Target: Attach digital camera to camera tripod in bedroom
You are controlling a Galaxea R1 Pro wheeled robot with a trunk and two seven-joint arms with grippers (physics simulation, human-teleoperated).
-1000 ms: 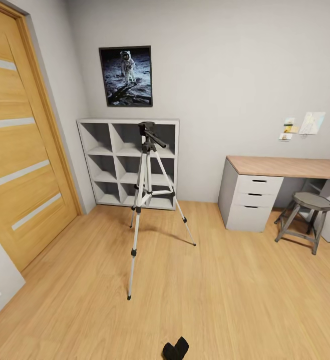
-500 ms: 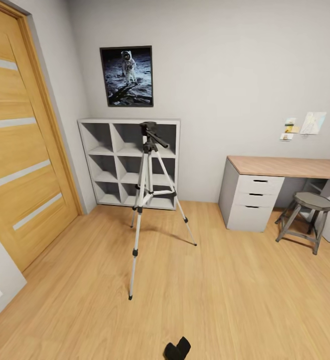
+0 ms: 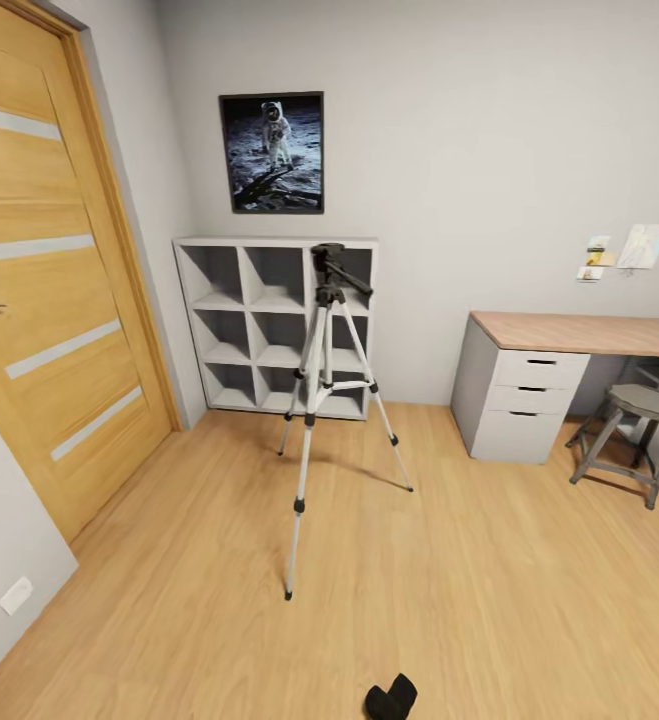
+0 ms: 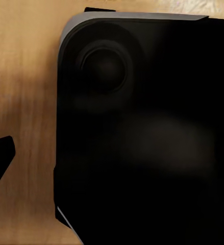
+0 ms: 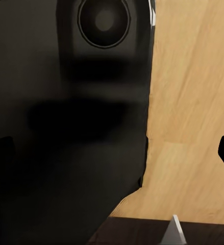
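As seen from the head camera, the bedroom is laid out with a light wood plank floor [image 3: 489,580] and pale grey walls. The camera tripod [image 3: 329,400] is stood upright near the middle of the floor, its three thin silver legs spread and its black head with a long black handle at the top. Just behind it, against the far wall, a white cube shelf [image 3: 259,330] is placed, and a framed picture of an astronaut [image 3: 272,152] is hung above that shelf. A wooden door [image 3: 49,290] with pale horizontal strips is set in the wall at the left. At the right, a table [image 3: 579,335] with a wooden top and white drawers is pushed against the wall, a grey stool [image 3: 634,430] is stood just beside it, and small paper notes [image 3: 619,250] are pinned to the wall above. At the bottom edge, well apart from the tripod, a small black shape [image 3: 391,698] is seen low over the floor; whether it is the digital camera or part of the robot cannot be told.

Through the left wrist camera, a large dark rounded body [image 4: 142,132] with a circular recess is seen close up over the wooden floor. The left end effector's opening cannot be told.

Through the right wrist camera, a similar dark body [image 5: 71,112] with a round recess is seen beside the wooden floor. The right end effector's opening cannot be told either.
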